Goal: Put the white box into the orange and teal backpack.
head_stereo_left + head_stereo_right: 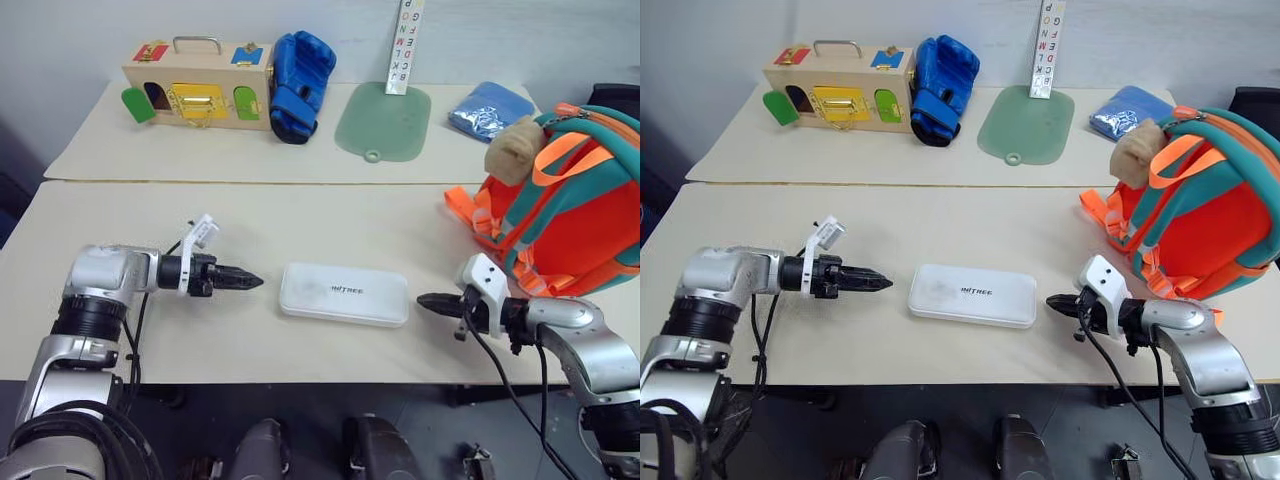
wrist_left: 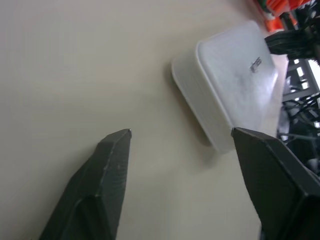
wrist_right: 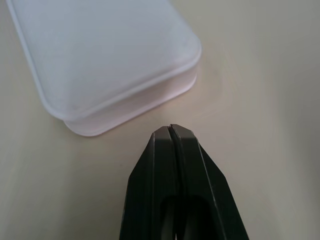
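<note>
White box (image 1: 344, 294), the flat rounded plastic case with small dark lettering on its lid, is lying flat on the beige tabletop (image 1: 300, 220), near the front edge and between your two grippers. Your left gripper (image 1: 248, 280) is hovering just beside the case's left end, not touching it, and in its wrist view you are seeing its two black fingers (image 2: 105, 165) standing spread wide apart. Your right gripper (image 1: 428, 300) is pointing at the case's right end from close by, its jaws pressed tightly together and holding nothing. Off to your right, the bulky orange and teal backpack (image 1: 575, 210) is sitting upright on the table, a tan plush toy (image 1: 513, 148) hanging at its top.
</note>
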